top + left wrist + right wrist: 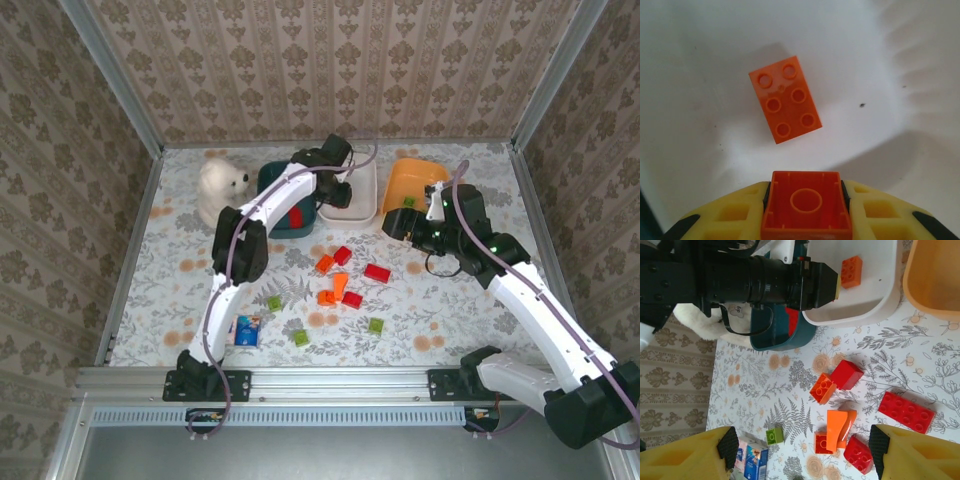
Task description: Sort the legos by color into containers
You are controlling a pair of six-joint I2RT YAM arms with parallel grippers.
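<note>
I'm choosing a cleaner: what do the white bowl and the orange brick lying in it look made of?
White bowl: probably moulded plastic, smooth and semi-matte; soft shading on rounded walls, no grain. Orange brick: hard plastic, slightly glossy; crisp moulded edges and small highlights on its studs.

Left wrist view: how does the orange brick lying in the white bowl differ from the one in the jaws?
The loose brick is oblong with six studs facing the camera; the held brick is squarer and shows its hollow underside. The loose brick lies free on the floor of the white bowl; the held brick is clamped in the left gripper. Both are orange.
</note>
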